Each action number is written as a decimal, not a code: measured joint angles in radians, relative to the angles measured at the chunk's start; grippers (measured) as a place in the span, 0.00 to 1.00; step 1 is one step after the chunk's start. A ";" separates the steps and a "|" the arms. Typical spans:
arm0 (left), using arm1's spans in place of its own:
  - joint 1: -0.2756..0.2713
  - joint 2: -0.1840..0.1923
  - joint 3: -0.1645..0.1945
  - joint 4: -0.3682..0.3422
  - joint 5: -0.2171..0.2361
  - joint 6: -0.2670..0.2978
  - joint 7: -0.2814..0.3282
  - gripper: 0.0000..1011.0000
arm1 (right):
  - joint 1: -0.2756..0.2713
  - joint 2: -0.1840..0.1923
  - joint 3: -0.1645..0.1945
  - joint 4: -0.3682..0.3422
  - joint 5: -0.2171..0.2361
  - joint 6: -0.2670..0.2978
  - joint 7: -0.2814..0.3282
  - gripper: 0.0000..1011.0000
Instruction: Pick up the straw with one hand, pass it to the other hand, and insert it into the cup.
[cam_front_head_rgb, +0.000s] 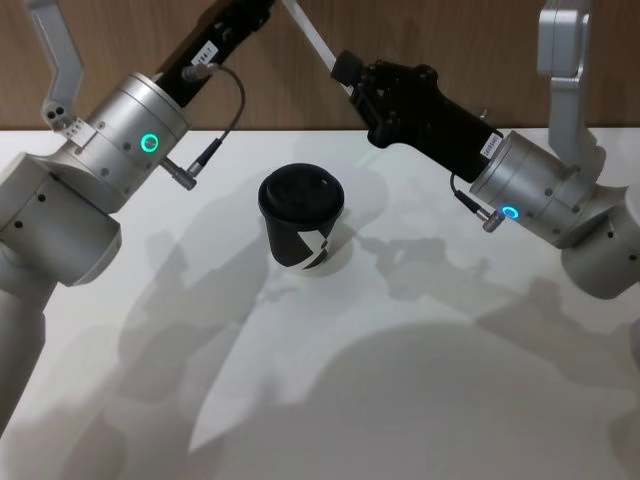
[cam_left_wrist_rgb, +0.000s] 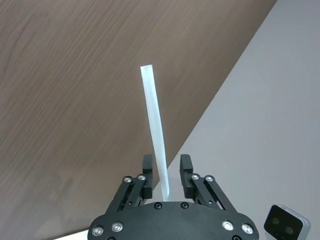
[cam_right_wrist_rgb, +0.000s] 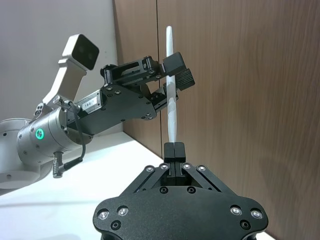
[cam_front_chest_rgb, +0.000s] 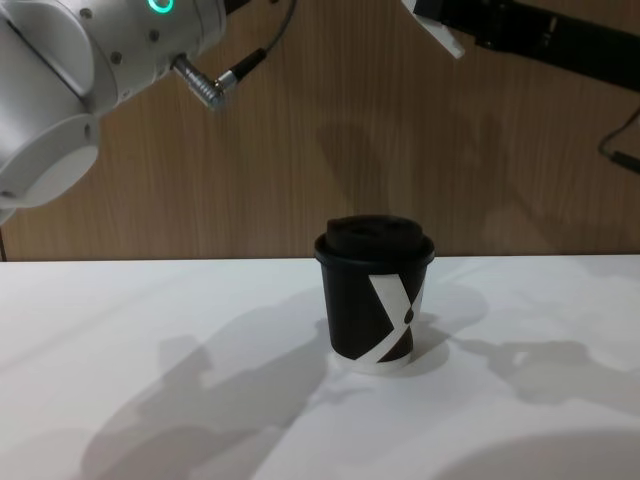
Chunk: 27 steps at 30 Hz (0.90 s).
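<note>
left gripper: raised high above the table, fingers spread, the straw running between them, apart from both.
right gripper: raised opposite, clamped on the straw's lower end.
cup: upright on the table, lidded, well below both.
progress: pickup done; handover seemingly midway; insertion not yet begun.

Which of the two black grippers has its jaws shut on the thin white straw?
The right gripper: its jaws are pressed together on one end of the thin white straw. The left gripper has jaws apart, the straw between them.
</note>
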 joint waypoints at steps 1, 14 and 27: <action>0.000 0.000 0.000 0.000 0.000 0.000 0.000 0.33 | 0.000 0.000 0.000 0.000 0.000 0.000 0.000 0.00; -0.001 0.010 0.009 -0.008 -0.006 -0.017 -0.010 0.02 | 0.000 0.000 0.000 0.000 0.000 0.000 0.000 0.00; -0.001 0.016 0.018 -0.018 -0.007 -0.036 -0.002 0.01 | 0.000 0.000 0.000 0.000 0.000 0.000 0.000 0.23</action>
